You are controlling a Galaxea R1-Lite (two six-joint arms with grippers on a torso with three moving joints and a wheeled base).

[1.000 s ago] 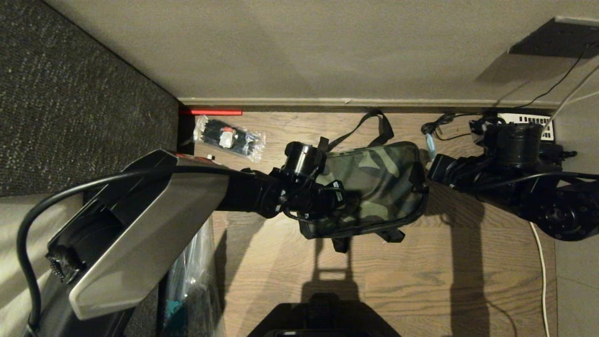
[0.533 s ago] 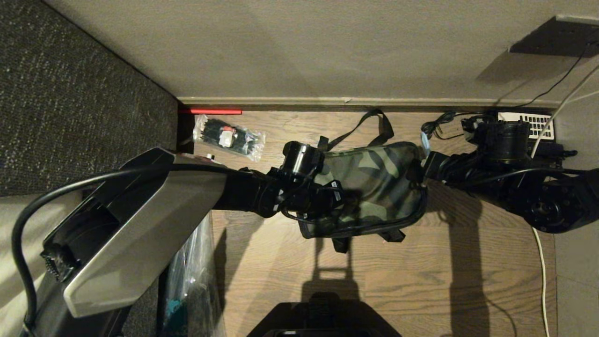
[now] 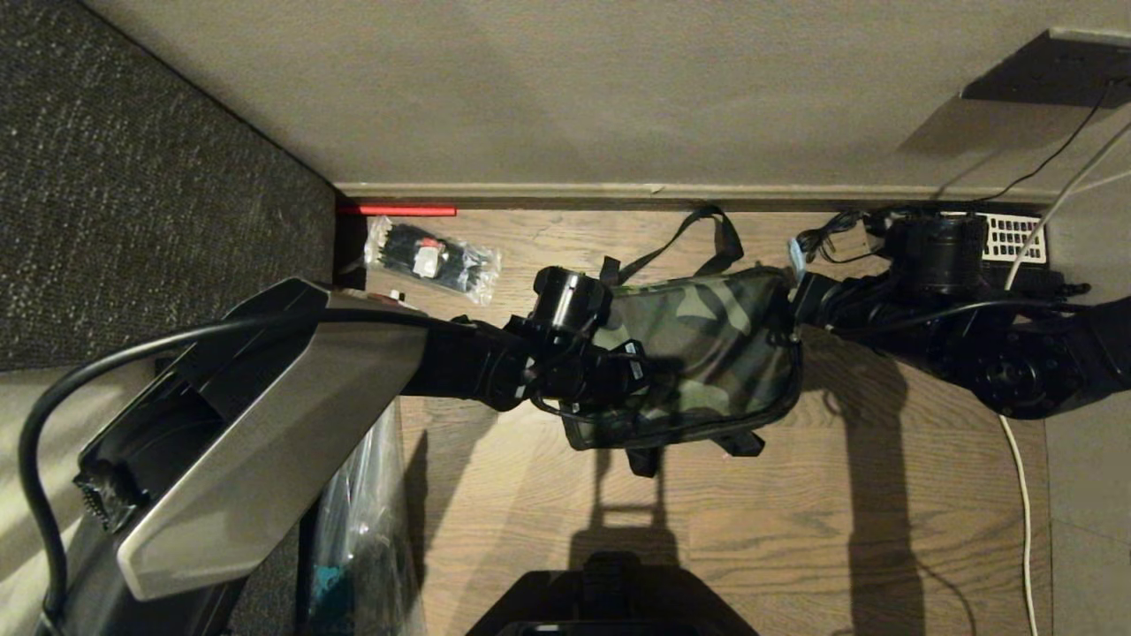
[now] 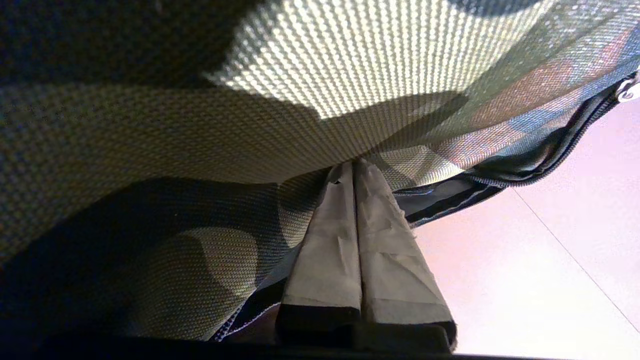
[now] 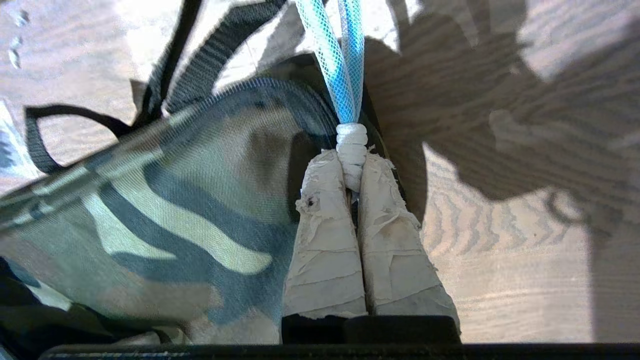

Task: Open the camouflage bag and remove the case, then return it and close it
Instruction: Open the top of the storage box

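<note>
Floor of wood (image 3: pixel 548 495) carries the bag (image 3: pixel 707 344), which we see from the head camera lying lid down near the wall, its strap (image 3: pixel 698 234) looped behind it. Our left gripper (image 3: pixel 649 375) rests on its near-left top; our right gripper (image 3: pixel 800 300) sits at its far-right corner. At the left wrist, our fingers (image 4: pixel 345 235) are clenched, tips pressed against camouflage cloth. At the right wrist, our fingers (image 5: pixel 330 235) pinch the white knot of a blue cord (image 5: pixel 342 65) at the bag's zipper edge.
</note>
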